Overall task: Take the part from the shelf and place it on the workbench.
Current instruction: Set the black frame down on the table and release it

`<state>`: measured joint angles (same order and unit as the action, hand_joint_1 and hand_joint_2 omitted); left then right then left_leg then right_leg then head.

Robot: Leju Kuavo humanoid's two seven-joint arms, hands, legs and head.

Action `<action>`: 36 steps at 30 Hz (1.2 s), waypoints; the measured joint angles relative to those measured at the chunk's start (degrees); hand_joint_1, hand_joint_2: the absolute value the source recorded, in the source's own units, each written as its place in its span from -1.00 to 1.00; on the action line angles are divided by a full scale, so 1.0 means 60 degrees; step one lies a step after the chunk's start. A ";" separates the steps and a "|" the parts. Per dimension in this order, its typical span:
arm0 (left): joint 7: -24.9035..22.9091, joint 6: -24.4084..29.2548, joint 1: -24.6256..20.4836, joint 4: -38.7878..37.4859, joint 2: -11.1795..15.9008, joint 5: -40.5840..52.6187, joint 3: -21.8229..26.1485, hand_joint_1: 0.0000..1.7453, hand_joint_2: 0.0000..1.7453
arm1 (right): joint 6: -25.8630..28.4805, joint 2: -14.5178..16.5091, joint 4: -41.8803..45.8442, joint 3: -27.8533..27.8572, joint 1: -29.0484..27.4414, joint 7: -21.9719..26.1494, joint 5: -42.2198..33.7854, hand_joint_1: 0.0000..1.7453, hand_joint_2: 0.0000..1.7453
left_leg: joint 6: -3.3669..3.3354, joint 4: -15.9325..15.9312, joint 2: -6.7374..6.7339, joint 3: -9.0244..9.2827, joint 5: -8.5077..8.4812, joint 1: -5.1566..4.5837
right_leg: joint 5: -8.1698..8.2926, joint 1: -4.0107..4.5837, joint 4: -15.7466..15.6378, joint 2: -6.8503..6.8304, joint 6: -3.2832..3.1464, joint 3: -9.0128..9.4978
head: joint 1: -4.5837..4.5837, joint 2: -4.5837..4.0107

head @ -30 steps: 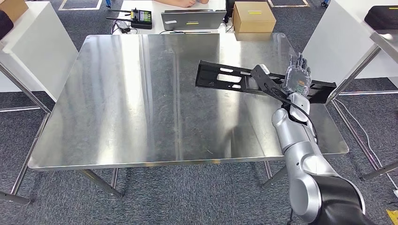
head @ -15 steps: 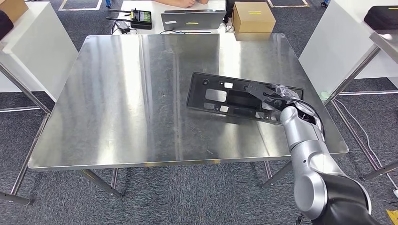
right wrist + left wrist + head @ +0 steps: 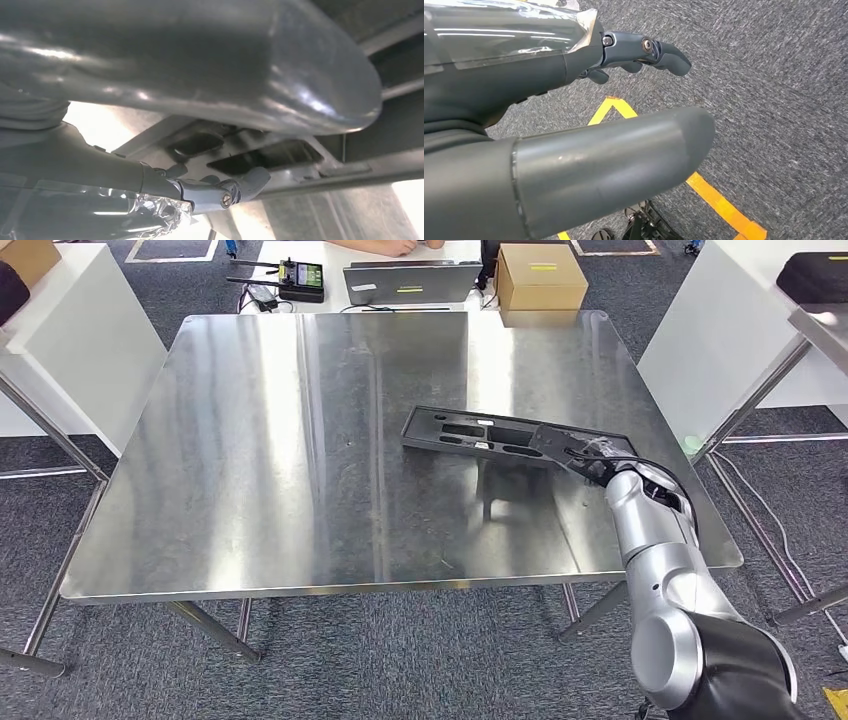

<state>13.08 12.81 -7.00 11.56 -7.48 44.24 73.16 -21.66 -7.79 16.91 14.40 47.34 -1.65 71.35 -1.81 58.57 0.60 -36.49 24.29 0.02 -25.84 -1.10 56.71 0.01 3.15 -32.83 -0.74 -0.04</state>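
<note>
The part [image 3: 480, 432] is a long black plastic frame with slots. It lies nearly flat and low over the right half of the steel workbench [image 3: 300, 440], its reflection just below it. My right hand [image 3: 590, 455] grips its right end. In the right wrist view the part [image 3: 260, 155] sits between the thick thumb [image 3: 200, 65] and the dark fingers [image 3: 225, 192]. My left hand [image 3: 574, 100] hangs over grey carpet and holds nothing, its fingers [image 3: 659, 50] apart from the thumb.
A cardboard box [image 3: 540, 275], a laptop [image 3: 410, 280] and a remote controller [image 3: 300, 278] sit on a table past the workbench's far edge, where a person's hand [image 3: 390, 246] shows. White tables [image 3: 60, 330] flank both sides. Yellow floor tape [image 3: 719, 205] crosses the carpet.
My right hand has rolled over and come down towards the workbench. The part has swung from standing on edge to lying almost flat and shifted slightly left and nearer.
</note>
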 joint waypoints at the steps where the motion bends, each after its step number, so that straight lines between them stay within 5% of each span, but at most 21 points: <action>1: -0.0005 0.0001 0.0000 0.0000 0.0000 -0.0003 0.0000 -1.00 -1.00 | 0.0120 0.0002 0.0004 -0.0001 -0.0035 0.0088 0.0024 -1.00 -1.00 | 0.0000 0.0000 0.0001 -0.0001 0.0000 0.0000 | 0.0000 0.0000 0.0000 0.0000 0.0000 0.0002 | 0.0000 0.0000; 4: 0.0023 0.0049 0.0001 0.0000 0.0000 -0.0091 0.0016 -1.00 -1.00 | 0.1449 0.0109 0.0104 0.0000 -0.0071 0.0781 -0.0005 -1.00 -1.00 | 0.0000 -0.0001 0.0000 -0.0007 0.0000 -0.0002 | 0.0004 0.0001 0.0003 0.0001 0.0005 0.0006 | 0.0001 0.0000; 8: 0.0369 0.0569 -0.0002 0.0000 -0.0015 -0.0106 0.0033 -1.00 -1.00 | 0.5380 0.0579 0.1041 0.0119 0.0167 0.2462 -0.0968 -1.00 -1.00 | -0.0005 -0.0001 -0.0007 -0.0002 -0.0006 0.0001 | 0.0009 0.0000 0.0004 0.0002 0.0014 -0.0007 | 0.0000 0.0000; 10: 0.0625 0.0785 0.0000 0.0000 -0.0040 -0.0174 0.0041 -1.00 -1.00 | 0.6310 0.0792 0.2193 0.0198 0.0110 0.3083 -0.1829 -1.00 -1.00 | -0.0006 0.0000 0.0024 0.0005 -0.0008 0.0010 | -0.0002 0.0002 0.0003 -0.0022 0.0020 -0.0003 | 0.0000 0.0000; 13: 0.0855 0.0950 0.0003 0.0000 -0.0100 -0.0392 0.0111 -1.00 -1.00 | 0.6417 0.0994 0.4646 0.0120 -0.0814 0.3907 -0.3221 -1.00 -1.00 | -0.0005 0.0000 0.0079 0.0015 -0.0003 0.0015 | -0.0025 0.0004 0.0001 -0.0063 0.0035 0.0022 | 0.0000 0.0000; 22: 0.0992 0.0945 0.0012 0.0000 -0.0227 -0.0827 0.0432 -1.00 -1.00 | 0.6722 0.1665 1.1268 -0.0940 -0.6292 0.5209 -0.4993 -1.00 -1.00 | -0.0017 0.0001 0.0094 0.0026 0.0082 -0.0013 | -0.0072 -0.0010 -0.0012 -0.0062 0.0084 0.0046 | 0.0002 0.0000; 28: 0.1025 0.0976 0.0006 0.0000 -0.0252 -0.1039 0.0625 -1.00 -1.00 | 0.6673 0.2246 1.2343 -0.1291 -0.7910 0.5399 -0.5445 -1.00 -1.00 | -0.0091 0.0012 0.0084 0.0065 0.0127 -0.0093 | -0.0087 -0.0080 -0.0019 -0.0049 0.0125 0.0077 | 0.0001 0.0000; 32: 0.1033 0.1061 0.0004 0.0000 -0.0269 -0.1151 0.0741 -1.00 -1.00 | 0.6809 0.2775 1.2305 -0.1313 -0.8614 0.5655 -0.5767 -1.00 -1.00 | -0.0258 -0.0029 0.0070 0.0123 0.0079 -0.0139 | -0.0094 -0.0152 -0.0018 -0.0050 0.0242 0.0124 | 0.0004 0.0000; 34: 0.1029 0.1132 -0.0004 0.0000 -0.0299 -0.1242 0.0808 -1.00 -1.00 | 0.6834 0.2932 1.2184 -0.1246 -0.8824 0.5890 -0.6075 -1.00 -1.00 | -0.0362 -0.0115 0.0034 0.0168 0.0001 -0.0096 | -0.0374 -0.0150 0.0329 -0.0047 0.0194 0.0005 | -0.0008 0.0000; 36: 0.1018 0.1256 -0.0009 0.0000 -0.0319 -0.1337 0.0873 -1.00 -1.00 | 0.6848 0.3034 1.2001 -0.1134 -0.8946 0.6131 -0.6368 -1.00 -1.00 | -0.0419 -0.0144 0.0000 0.0148 -0.0038 -0.0091 | -0.1032 -0.0123 0.1431 -0.0043 0.0051 -0.0428 | -0.0024 0.0000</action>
<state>19.19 20.34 -7.05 11.56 -9.39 36.22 78.39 19.43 10.41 88.92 7.60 -6.33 35.13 33.14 -4.33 57.71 0.60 -35.60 24.06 -0.53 -32.04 -1.84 65.30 -0.25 3.46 -35.40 -0.89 -0.04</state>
